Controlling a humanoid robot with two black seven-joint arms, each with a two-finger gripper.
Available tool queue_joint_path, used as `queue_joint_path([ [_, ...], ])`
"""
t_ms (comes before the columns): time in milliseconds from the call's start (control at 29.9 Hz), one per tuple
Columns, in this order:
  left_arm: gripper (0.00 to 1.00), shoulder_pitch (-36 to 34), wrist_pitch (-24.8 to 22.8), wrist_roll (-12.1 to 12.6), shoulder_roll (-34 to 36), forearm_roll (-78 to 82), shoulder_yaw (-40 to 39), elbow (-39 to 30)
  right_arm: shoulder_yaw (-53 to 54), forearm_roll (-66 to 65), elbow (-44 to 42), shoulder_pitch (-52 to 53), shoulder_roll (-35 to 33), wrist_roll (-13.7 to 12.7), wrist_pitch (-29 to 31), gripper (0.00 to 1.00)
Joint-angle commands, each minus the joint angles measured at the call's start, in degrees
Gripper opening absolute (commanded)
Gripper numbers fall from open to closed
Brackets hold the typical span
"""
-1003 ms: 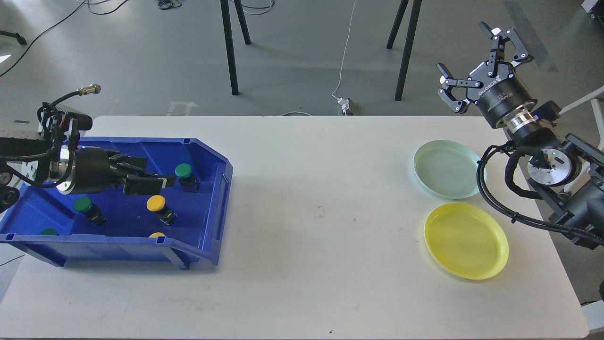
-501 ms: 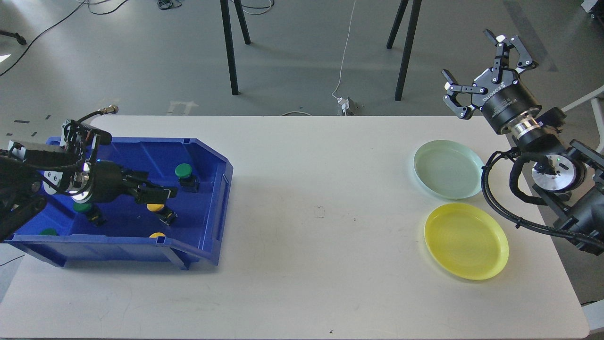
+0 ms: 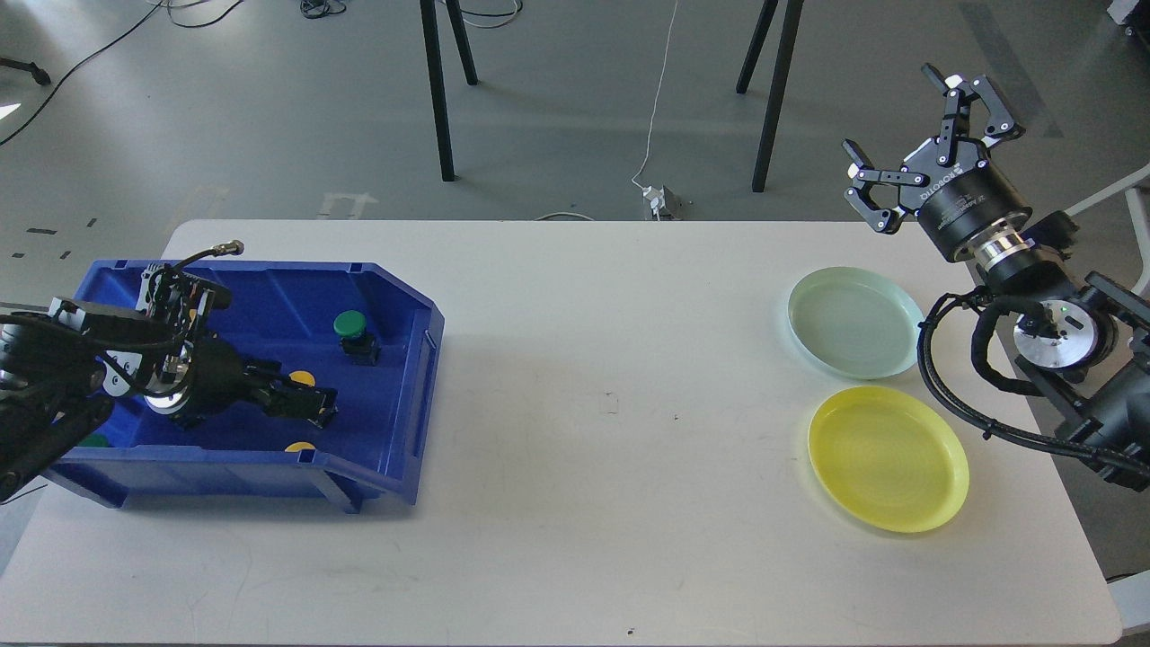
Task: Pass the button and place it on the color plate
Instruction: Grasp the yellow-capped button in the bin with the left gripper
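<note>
A blue bin (image 3: 409, 359) on the left of the table holds several buttons. My left gripper (image 3: 304, 403) is low inside the bin, right at a yellow button (image 3: 303, 378) whose cap shows just above the dark fingers. I cannot make out whether the fingers are closed on it. A green button (image 3: 349, 325) stands further back in the bin. My right gripper (image 3: 898, 117) is open and empty, raised above the table's far right edge. A pale green plate (image 3: 853, 322) and a yellow plate (image 3: 888, 458) lie on the right.
Another yellow button (image 3: 299, 447) peeks over the bin's front wall, and a green one (image 3: 92, 440) is half hidden by my left arm. The white table (image 3: 593, 404) stretches between bin and plates. Stand legs and cables are on the floor behind.
My left gripper has dropped down into the bin and forward onto the yellow button, now hiding the green button at the left. My right gripper has shifted slightly right, still open.
</note>
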Motion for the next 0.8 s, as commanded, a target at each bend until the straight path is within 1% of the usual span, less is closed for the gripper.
queue_joint_path([
  [0, 0.99, 0.05, 0.00, 0.00, -1.05, -0.21, 0.51, 2.14, -0.01, 0.00, 0.00, -0.17, 0.02, 0.01, 0.00, 1.00],
  [167, 0.98, 0.05, 0.00, 0.00, -1.67, -0.65, 0.69, 2.23, -0.01, 0.00, 0.00, -0.43, 0.02, 0.01, 0.00, 1.00],
  [334, 0.96, -0.03, 0.00, 0.00, -1.84, -0.82, 0.34, 2.23, 0.08, 0.00, 0.00, -0.96, 0.02, 0.01, 0.00, 1.00],
  [501, 0.82, -0.21, 0.00, 0.00, -1.76, -0.91, 0.34, 2.23, 0.08, 0.09, 0.00, -1.31, -0.69, 0.10, 0.00, 1.00],
  [668, 0.78, -0.38, 0.00, 0.00, -1.67, -2.66, 0.34, 2.23, 0.43, 0.09, 0.08, -1.75, -0.69, 0.10, 0.00, 1.00],
  [702, 0.74, -0.39, 0.00, 0.00, -1.67, -3.19, 0.34, 2.23, 0.43, 0.09, 0.08, -1.75, -0.69, 0.10, 0.00, 1.00],
  [769, 0.59, -0.47, 0.00, 0.00, -1.67, -3.28, 0.51, 2.23, 0.43, 0.09, 0.08, -1.75, -0.69, 0.10, 0.00, 1.00],
])
